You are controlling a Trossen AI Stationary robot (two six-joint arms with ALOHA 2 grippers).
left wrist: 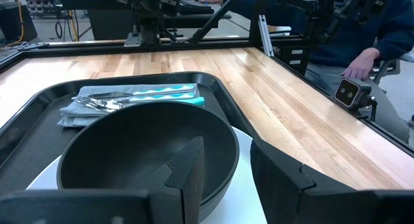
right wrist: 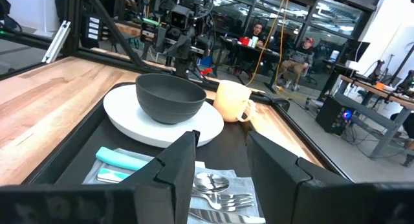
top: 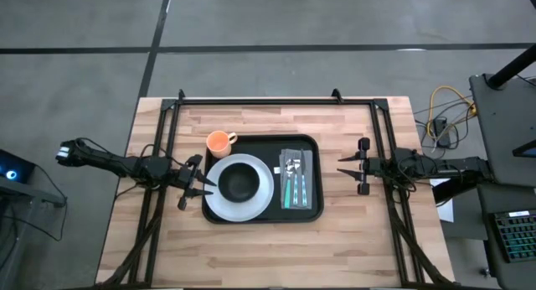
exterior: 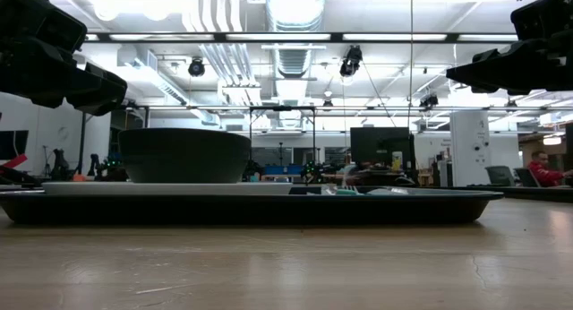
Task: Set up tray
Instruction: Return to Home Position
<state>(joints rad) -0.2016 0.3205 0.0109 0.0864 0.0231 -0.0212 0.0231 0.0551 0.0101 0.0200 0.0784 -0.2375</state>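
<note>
Tray (top: 264, 147) lies between left hand (top: 202, 180) and right hand (top: 342, 167).

Left arm (top: 126, 163) and right arm (top: 435, 165) showing as slim dark jointed tubes either side of the tray (top: 321, 194), thin black cables looping along them, left gripper (top: 208, 183) and right gripper (top: 340, 165) ending in blocky matte-black angular fingers (right wrist: 174, 166)

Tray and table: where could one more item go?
The table is bare along both long sides of the tray. Crowded: plate, bowl, cup and napkin fill the tray; left gripper and right gripper flank its short sides.
</note>
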